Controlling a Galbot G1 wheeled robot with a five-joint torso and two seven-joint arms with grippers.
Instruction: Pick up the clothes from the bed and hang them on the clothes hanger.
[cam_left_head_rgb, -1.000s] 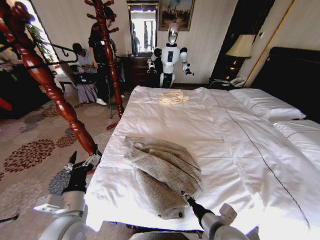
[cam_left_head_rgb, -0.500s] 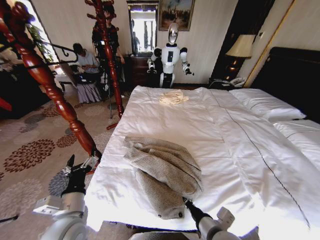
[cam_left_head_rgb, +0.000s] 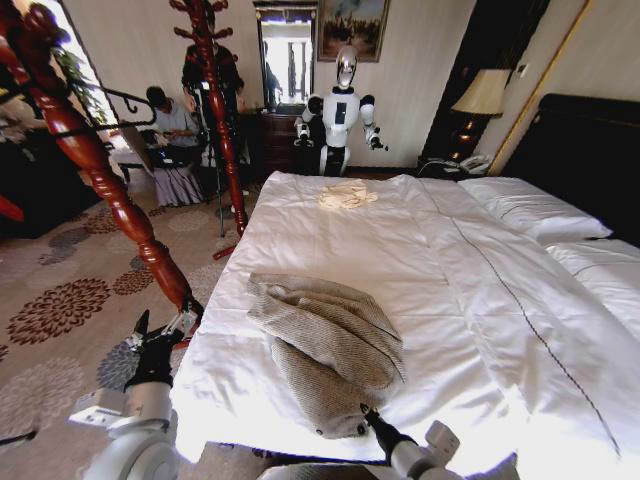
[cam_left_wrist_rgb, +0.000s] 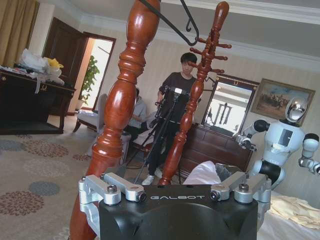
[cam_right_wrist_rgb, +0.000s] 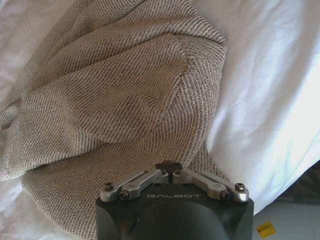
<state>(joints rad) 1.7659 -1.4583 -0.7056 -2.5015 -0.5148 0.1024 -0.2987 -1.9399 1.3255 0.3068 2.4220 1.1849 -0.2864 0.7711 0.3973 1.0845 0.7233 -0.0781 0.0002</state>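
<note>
- Lying crumpled on the near left part of the bed, the clothes formed a grey-beige herringbone heap on the white duvet.
- Right pincer sat at the near edge of the heap, its fingers drawn together at the fabric; the right wrist view showed the tips against the weave, with no clear fold held between them.
- Left pincer hung off the bed's left side, fingers apart, beside a red wooden coat stand.
- The clothes hanger showed as a thin black hook at that stand's top.
</note>
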